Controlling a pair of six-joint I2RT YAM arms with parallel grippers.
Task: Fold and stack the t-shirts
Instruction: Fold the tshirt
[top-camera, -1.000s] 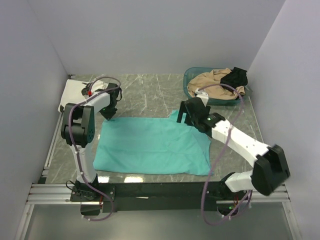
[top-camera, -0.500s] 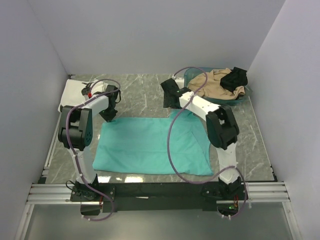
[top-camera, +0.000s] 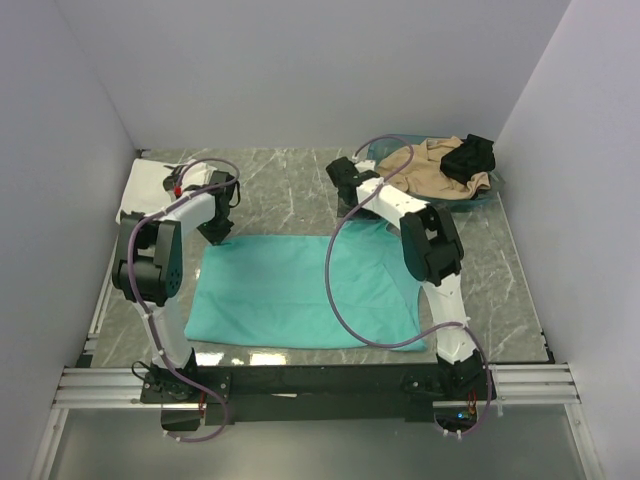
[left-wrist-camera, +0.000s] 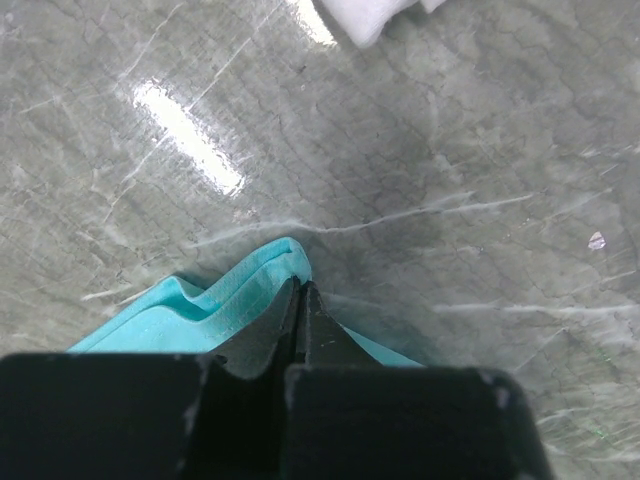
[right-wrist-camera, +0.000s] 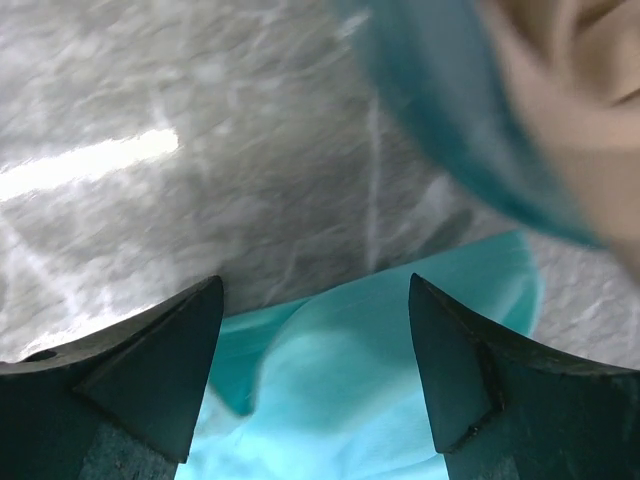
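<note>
The teal t-shirt lies spread flat in the middle of the marble table. My left gripper is at its far left corner. In the left wrist view the jaws are pressed together with a fold of the teal cloth bunched at the tips. My right gripper hangs over the shirt's far right corner. Its jaws are wide open and empty above the teal cloth. The white t-shirt lies folded at the far left, and its edge shows in the left wrist view.
A teal basket stands at the far right with a tan garment and a small black garment in it. Its rim is close to my right gripper. Walls close in on three sides.
My right arm has swung in from the right, and its gripper has moved to the shirt's far right corner beside the basket. My left gripper has stayed at the far left corner.
</note>
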